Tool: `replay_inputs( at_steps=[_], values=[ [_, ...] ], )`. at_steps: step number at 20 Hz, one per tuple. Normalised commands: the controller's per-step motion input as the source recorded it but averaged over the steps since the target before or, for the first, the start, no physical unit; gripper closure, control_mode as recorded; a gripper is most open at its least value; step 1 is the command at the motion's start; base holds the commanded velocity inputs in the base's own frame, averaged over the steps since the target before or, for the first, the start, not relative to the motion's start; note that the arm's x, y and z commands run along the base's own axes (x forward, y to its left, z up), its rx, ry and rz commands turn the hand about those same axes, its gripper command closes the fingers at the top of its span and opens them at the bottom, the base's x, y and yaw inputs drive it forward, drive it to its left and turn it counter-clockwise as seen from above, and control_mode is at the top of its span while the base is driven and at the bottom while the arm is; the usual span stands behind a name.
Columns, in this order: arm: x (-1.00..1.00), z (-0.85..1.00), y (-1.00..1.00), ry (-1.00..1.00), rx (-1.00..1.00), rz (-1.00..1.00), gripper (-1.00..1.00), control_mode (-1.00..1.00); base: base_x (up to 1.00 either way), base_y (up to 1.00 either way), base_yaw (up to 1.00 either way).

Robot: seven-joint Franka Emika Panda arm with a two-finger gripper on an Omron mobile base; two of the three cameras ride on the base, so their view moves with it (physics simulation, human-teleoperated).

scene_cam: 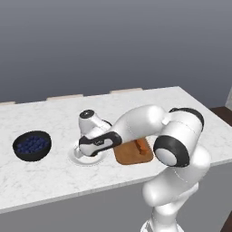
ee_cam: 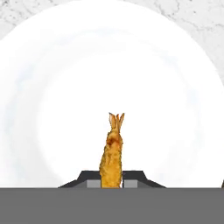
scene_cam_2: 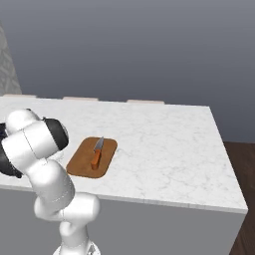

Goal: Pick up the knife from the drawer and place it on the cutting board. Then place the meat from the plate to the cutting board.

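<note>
Down over the plate (ee_cam: 52, 87) now, gripper (ee_cam: 111, 180) low and close, jaws pinched together on the near end of the meat (ee_cam: 112, 151). Sliver standing straight out ahead of the jaws, forked tail end farthest from them, white plate spread wide all around beyond it. Looks like a firm nip right at the base, one fingertip (ee_cam: 92, 180) either side.

Judging by size: very light, no weight to fight. Probably a crumbed, rough skin, so decent friction, not slippery. Thin and long, though, so likely to pivot or droop between the pads if held only at one end; a hold nearer the middle would sit steadier. Possibly brittle at the tail, best left untouched.

Off to the side of the jaws in the left base view, the cutting board (scene_cam: 124, 156) lying just beside the plate, knife (scene_cam_2: 96, 153) already resting on it, orange handle toward the counter's near edge, blade pointing away. Free wood either side of the knife for the meat. Bowl of berries (scene_cam: 31, 145) well apart on the other side.
</note>
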Motion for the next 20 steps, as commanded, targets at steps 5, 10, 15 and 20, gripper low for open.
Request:
replay_inputs(
  at_steps=[5, 10, 15, 20],
  values=[
    [-0.11, 0.74, -0.76, 0.02, 0.03, -0.09, 1.00, -1.00, 0.00, 0.00, 0.00],
    [0.00, 0.37, -0.86, 0.08, 0.02, -0.13, 1.00, -1.00, 0.00, 0.00, 0.00],
    [0.03, 0.01, -0.69, 0.04, 0.00, -0.11, 1.00, -1.00, 0.00, 0.00, 0.00],
    [0.20, -0.03, -0.33, 0.06, 0.00, -0.08, 1.00, -1.00, 0.00, 0.00, 0.00]
  ],
)
